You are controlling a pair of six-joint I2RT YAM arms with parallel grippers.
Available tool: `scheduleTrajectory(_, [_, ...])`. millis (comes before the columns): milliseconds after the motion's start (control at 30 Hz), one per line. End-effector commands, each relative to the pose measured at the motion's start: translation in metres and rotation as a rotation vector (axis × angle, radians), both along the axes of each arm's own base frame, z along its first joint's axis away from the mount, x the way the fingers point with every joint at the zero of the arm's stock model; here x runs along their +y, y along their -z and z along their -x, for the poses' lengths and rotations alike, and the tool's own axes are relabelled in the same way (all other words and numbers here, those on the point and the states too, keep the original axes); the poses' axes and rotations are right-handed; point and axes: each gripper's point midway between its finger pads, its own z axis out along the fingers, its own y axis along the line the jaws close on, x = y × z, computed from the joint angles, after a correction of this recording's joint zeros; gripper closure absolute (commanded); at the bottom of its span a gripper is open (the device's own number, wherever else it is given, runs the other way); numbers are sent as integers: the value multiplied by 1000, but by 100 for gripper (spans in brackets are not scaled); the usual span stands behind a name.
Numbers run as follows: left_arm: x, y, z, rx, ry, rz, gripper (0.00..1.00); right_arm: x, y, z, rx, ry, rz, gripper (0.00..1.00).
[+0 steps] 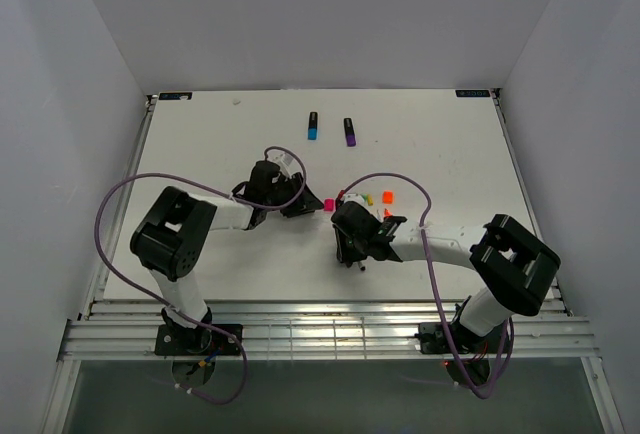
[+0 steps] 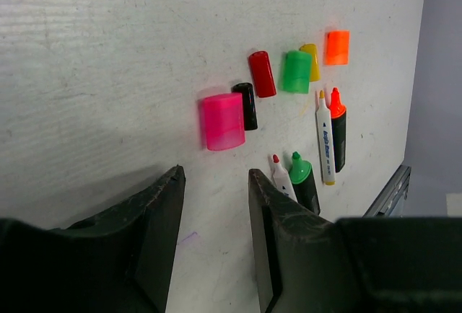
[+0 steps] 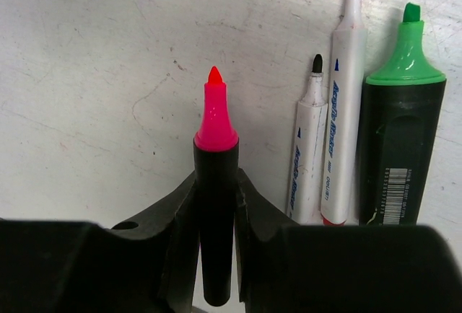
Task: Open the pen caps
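Pink cap (image 2: pixel 223 121) lies loose on the table (image 2: pixel 108 53), black cap (image 2: pixel 246 105) right against it, red cap (image 2: pixel 262 73) and green cap (image 2: pixel 297 71) just past. Left gripper (image 2: pixel 215 176) hangs near the pink cap, jaws apart and empty. Right gripper (image 3: pixel 216 177) clamps the uncapped pink marker (image 3: pixel 215 129).

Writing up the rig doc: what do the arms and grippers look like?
The left arm and right arm match: white tube links between chunky black joint housings, with a loose purple cable looping along each. The left gripper and right gripper are matte black, with two tapered fingers. No markings visible.
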Motion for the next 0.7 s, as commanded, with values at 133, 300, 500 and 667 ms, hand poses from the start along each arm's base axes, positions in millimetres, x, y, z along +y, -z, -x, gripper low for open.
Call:
scheduleTrajectory(133, [12, -35, 5, -98, -22, 6, 46, -16, 14, -3, -2, 22, 69, 67])
scheduleTrajectory(300, [16, -50, 5, -132, -37, 8, 45, -16, 12, -4, -7, 21, 68, 64])
scheduleTrajectory(500, [18, -74, -11, -213, -39, -31, 45, -11, 2, -6, -22, -1, 41, 61])
scheduleTrajectory(667, [26, -93, -39, -288, -73, -99, 44, -3, -29, -16, -92, -20, -5, 52])
